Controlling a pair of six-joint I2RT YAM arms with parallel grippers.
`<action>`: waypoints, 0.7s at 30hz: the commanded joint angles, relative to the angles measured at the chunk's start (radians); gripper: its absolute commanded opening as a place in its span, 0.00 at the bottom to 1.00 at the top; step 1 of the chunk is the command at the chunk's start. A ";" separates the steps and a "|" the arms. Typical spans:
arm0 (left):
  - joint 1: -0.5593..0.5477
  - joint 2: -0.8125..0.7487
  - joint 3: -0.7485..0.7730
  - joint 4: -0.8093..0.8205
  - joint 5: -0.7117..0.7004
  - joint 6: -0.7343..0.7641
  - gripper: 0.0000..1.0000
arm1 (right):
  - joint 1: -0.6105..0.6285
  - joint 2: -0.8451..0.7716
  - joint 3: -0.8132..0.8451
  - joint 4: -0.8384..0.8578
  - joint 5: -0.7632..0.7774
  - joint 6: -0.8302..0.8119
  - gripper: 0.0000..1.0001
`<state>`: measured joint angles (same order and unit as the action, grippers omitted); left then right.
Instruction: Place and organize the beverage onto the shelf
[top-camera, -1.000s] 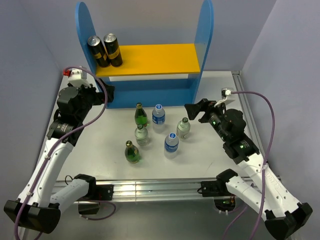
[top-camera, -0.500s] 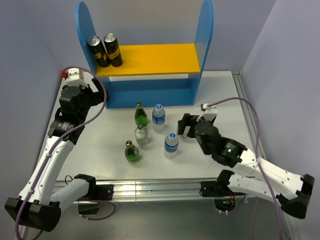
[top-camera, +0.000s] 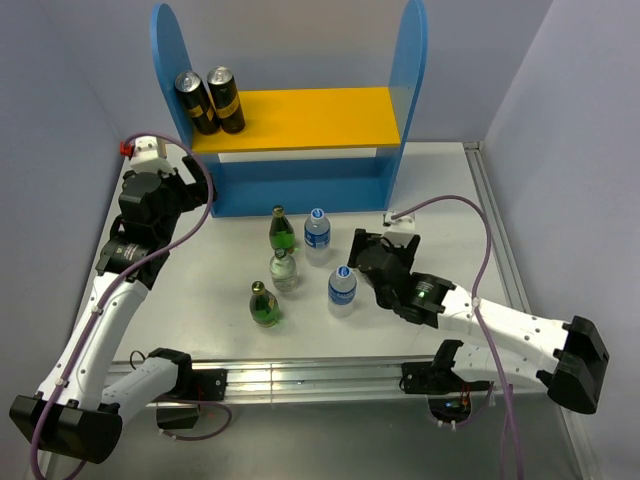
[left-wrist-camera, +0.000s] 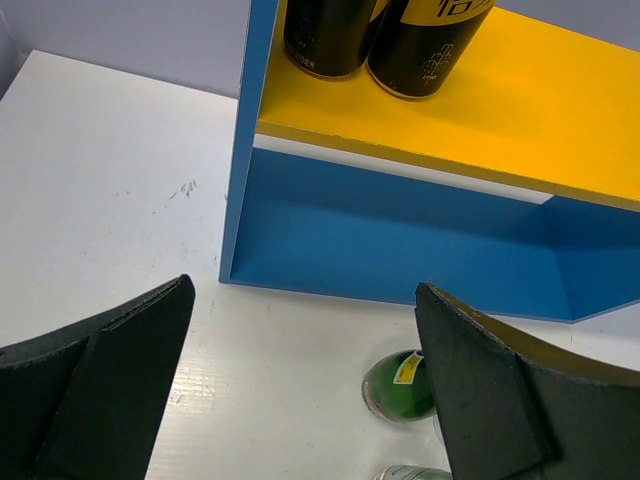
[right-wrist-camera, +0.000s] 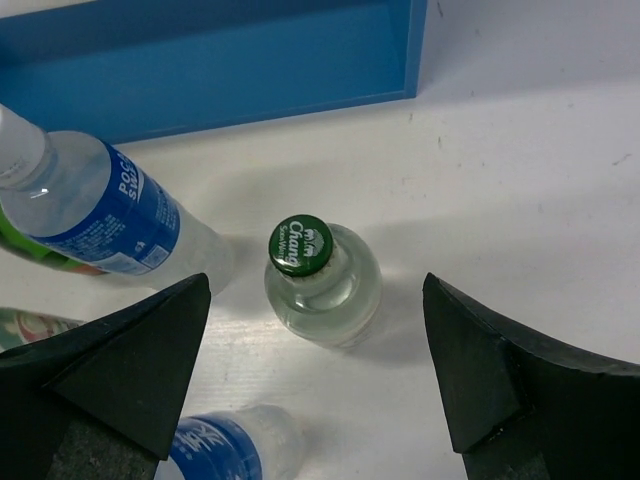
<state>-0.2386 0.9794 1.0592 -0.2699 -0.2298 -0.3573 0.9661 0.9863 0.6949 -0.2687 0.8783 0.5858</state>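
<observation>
Black right hand (right-wrist-camera: 318, 335) has swung over clear bottle (right-wrist-camera: 322, 285), spread.

Robot lab: partition-walled white table (top-camera: 210, 280)

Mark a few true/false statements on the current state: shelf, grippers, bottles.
1. Two dark cans stand on the upper board of the shelf. True.
2. The right gripper is shut on a bottle. False: it is open, with its fingers on either side of the clear glass bottle and apart from it.
3. That bottle has a blue cap. False: the cap is green.
4. The left gripper is open and empty. True.
</observation>
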 joint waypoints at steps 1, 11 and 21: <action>0.004 -0.001 0.018 0.015 -0.016 0.012 0.99 | -0.001 0.047 -0.020 0.129 0.048 0.023 0.93; 0.004 -0.010 0.015 0.017 -0.023 0.015 0.99 | -0.047 0.196 -0.031 0.223 0.080 0.045 0.82; 0.004 -0.016 0.013 0.017 -0.029 0.015 0.99 | -0.079 0.255 -0.009 0.232 0.071 0.034 0.01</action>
<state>-0.2386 0.9791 1.0592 -0.2703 -0.2432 -0.3565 0.8917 1.2198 0.6697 -0.0223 0.9497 0.6018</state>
